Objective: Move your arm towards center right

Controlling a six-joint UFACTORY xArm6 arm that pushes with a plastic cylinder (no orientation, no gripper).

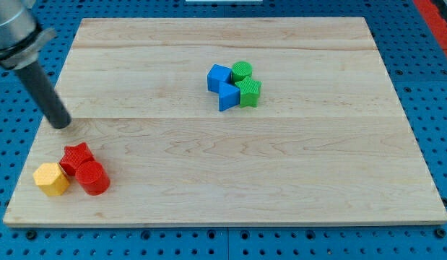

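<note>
My tip [61, 124] rests on the wooden board [302, 173] near its left edge, at mid-height in the view. It touches no block. Just below it, at the view's bottom left, sit a red star-shaped block [76, 155], a red cylinder [92, 178] and a yellow hexagonal block [50, 179], bunched together. Far to the tip's right, near the board's upper middle, a second cluster holds a blue cube [218, 76], a blue triangular block [227, 97], a green cylinder [241, 70] and a green star-shaped block [248, 92].
The board lies on a blue perforated table [14, 108]. A red strip [438, 18] shows at the view's top right corner.
</note>
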